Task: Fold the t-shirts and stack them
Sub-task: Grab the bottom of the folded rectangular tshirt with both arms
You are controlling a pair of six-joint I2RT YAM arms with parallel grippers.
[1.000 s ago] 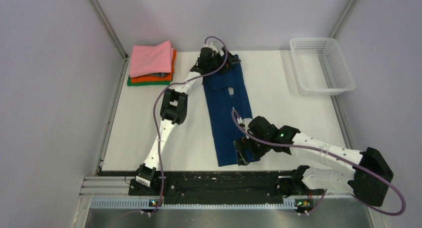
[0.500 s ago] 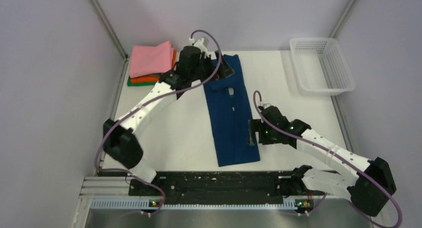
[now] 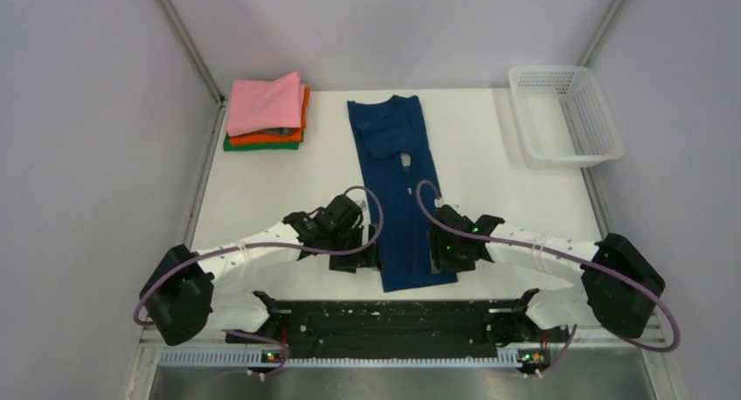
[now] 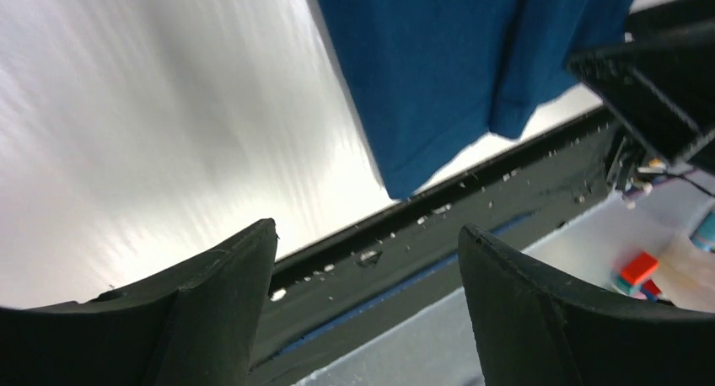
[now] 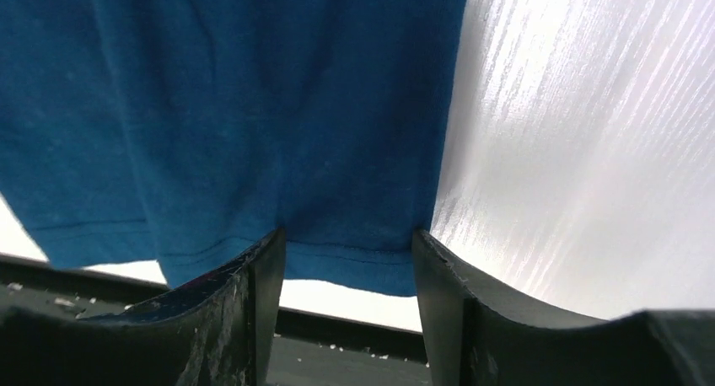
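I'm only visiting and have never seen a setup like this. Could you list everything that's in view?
blue shirt: one, dark blue, spread lengthwise down the middle of the table.
folded shirts: one stack, pink over orange over green, far left corner.
basket: one, white mesh, far right corner.
table: one, white, under everything.
left gripper: one, black, open, beside the blue shirt's near left corner, holding nothing.
right gripper: one, black, closing, fingers either side of the blue shirt's near hem.
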